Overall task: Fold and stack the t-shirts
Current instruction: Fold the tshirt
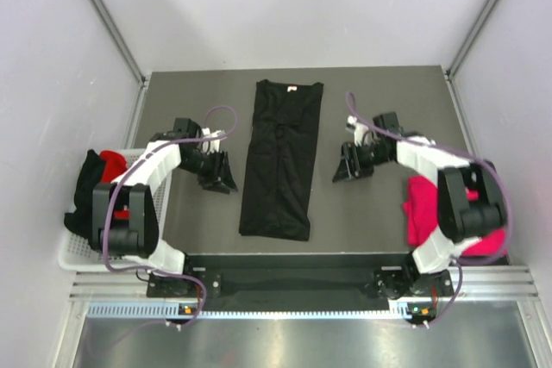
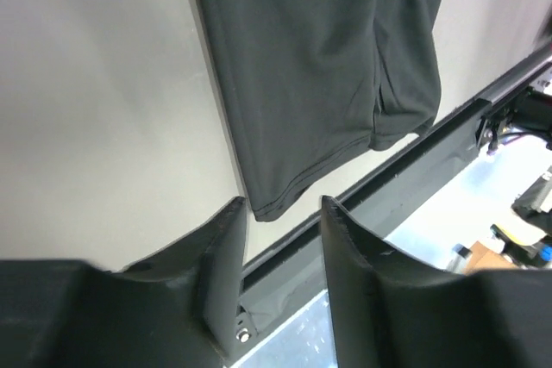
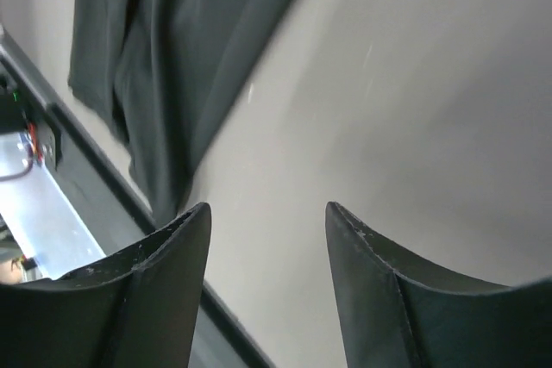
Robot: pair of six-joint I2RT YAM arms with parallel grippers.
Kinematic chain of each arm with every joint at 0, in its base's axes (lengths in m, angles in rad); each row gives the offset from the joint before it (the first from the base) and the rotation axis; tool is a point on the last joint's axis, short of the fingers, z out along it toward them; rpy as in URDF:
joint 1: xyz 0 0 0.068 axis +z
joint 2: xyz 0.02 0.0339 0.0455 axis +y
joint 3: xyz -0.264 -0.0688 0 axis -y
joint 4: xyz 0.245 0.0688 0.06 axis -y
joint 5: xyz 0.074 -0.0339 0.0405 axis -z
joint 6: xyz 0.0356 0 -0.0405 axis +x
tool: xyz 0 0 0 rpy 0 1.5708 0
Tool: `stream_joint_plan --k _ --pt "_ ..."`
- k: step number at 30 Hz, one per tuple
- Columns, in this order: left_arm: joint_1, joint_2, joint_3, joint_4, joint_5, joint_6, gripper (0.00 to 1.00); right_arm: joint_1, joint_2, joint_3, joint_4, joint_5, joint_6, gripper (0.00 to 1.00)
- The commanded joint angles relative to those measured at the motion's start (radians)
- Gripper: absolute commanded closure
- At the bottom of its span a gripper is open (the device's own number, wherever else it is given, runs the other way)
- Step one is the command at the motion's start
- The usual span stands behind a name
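A black t-shirt lies folded into a long narrow strip down the middle of the grey table, its white neck tag at the far end. It also shows in the left wrist view and the right wrist view. My left gripper is open and empty just left of the strip, above the table. My right gripper is open and empty just right of it. A pink-magenta t-shirt lies folded at the right, partly under my right arm.
A white wire basket at the left edge holds more black cloth and red cloth. The table's near edge meets a black rail between the arm bases. White walls close in the far side and both sides.
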Motion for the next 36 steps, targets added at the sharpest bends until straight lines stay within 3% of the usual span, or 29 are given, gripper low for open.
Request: stream_joint_plan --k 1,3,8,18,27,36 --pt "-0.006 0.052 0.053 -0.048 0.044 0.028 0.59 0.007 0.145 0.19 0.011 -0.037 -0.013 0.44" --pt "-0.012 0.074 0.081 -0.066 0.059 0.039 0.65 0.014 0.204 0.231 -0.001 -0.063 -0.008 0.45" --pt "-0.023 0.092 0.081 -0.063 0.067 0.082 0.69 0.069 0.317 0.265 0.01 -0.08 -0.007 0.46" --pt "-0.023 0.092 0.119 -0.073 0.068 0.085 0.69 0.263 0.361 0.22 0.005 -0.036 0.041 0.47" --pt "-0.023 0.057 0.119 -0.064 0.062 0.087 0.69 0.271 0.235 0.054 -0.006 0.136 0.009 0.49" --pt "-0.023 0.054 0.115 -0.059 0.036 0.091 0.69 0.245 0.377 0.246 -0.025 0.185 0.004 0.54"
